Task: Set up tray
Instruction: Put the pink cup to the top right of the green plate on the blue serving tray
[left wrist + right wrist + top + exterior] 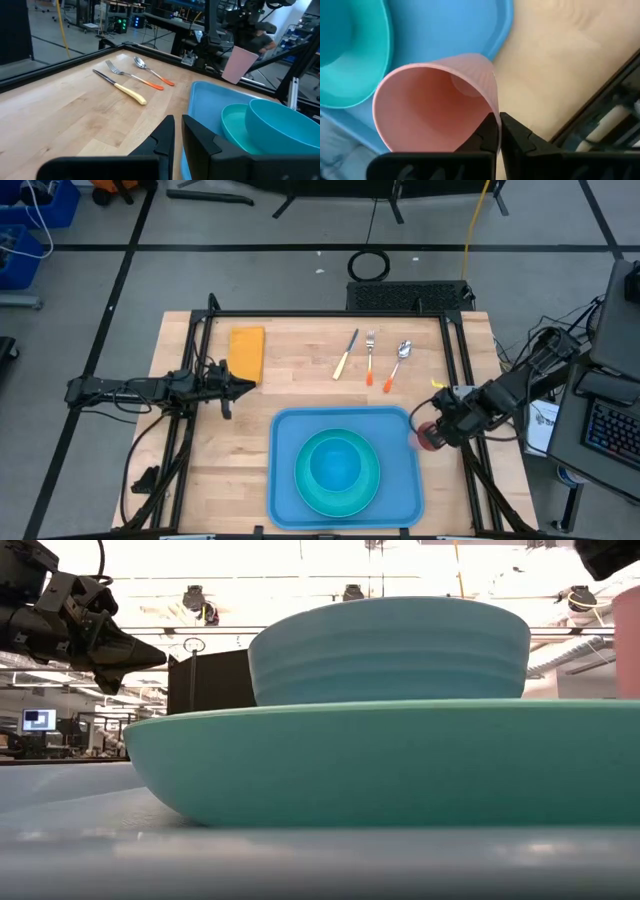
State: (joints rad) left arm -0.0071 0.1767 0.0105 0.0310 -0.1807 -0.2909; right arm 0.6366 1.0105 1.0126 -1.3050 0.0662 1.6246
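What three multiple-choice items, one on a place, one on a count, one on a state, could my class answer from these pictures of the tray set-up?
1. Where is the bowl?
A. on the napkin
B. on the plate in the tray
C. beside the fork

2. How many pieces of cutlery lie on the table?
A. two
B. three
C. five

3. What is the right end effector doing?
A. gripping the pink cup by its rim
B. hanging open over the plate
C. holding the spoon

Answers: 1 B, the bowl sits on the turquoise plate inside the blue tray. 2 B, a knife, fork and spoon lie side by side. 3 A, its fingers pinch the cup's wall.
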